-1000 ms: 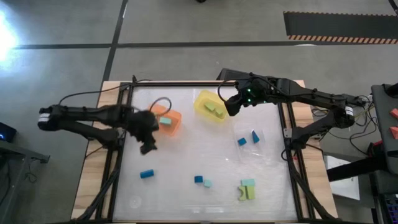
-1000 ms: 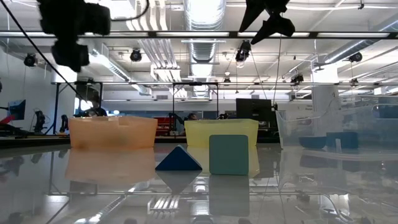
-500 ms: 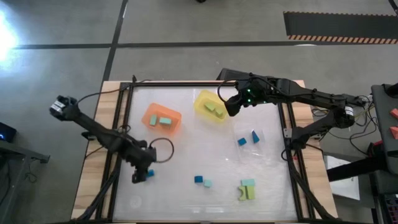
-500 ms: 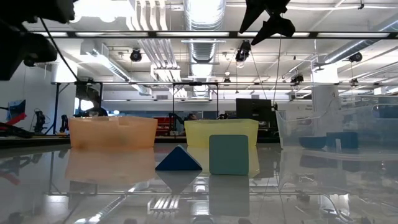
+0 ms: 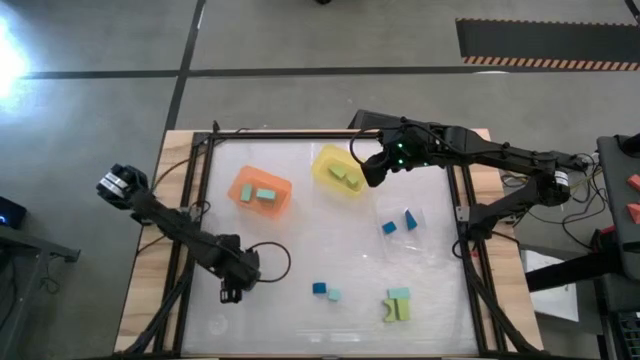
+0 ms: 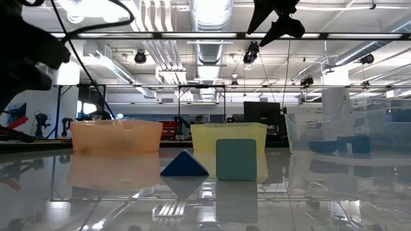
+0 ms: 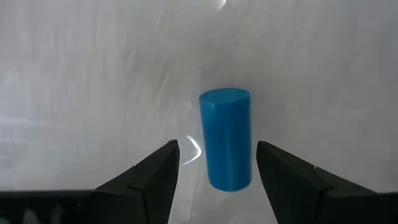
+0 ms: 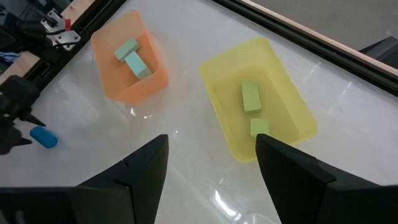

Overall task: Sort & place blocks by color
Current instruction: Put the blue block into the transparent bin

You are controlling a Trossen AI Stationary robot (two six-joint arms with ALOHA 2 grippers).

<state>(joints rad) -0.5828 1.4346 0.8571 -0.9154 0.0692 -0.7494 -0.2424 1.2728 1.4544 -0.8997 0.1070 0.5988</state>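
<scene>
In the left wrist view a blue round-ended bar (image 7: 225,138) lies on the white table. My left gripper (image 7: 217,158) is open, with one finger on each side of the bar and a gap to both. From above, the left gripper (image 5: 232,289) sits near the table's near-left part and hides this bar. My right gripper (image 8: 211,152) is open and empty, hovering over the yellow bin (image 5: 338,172). Other loose blocks rest flat on the table: a blue one (image 5: 319,288), a mint one (image 5: 334,295), and a mint and yellow-green pair (image 5: 398,305).
The orange bin (image 5: 262,192) holds two mint blocks, the yellow bin (image 8: 258,115) two green ones, and the clear bin (image 5: 405,225) two blue ones. A black frame (image 5: 190,200) edges the table. In the low view, a blue wedge (image 6: 184,165) and a mint cube (image 6: 236,159) stand in front of the bins.
My left gripper has swung from beside the orange bin toward the table's near-left part and come down over the blue bar, which has stayed where it lay. The left arm's elbow has moved in toward the left edge.
</scene>
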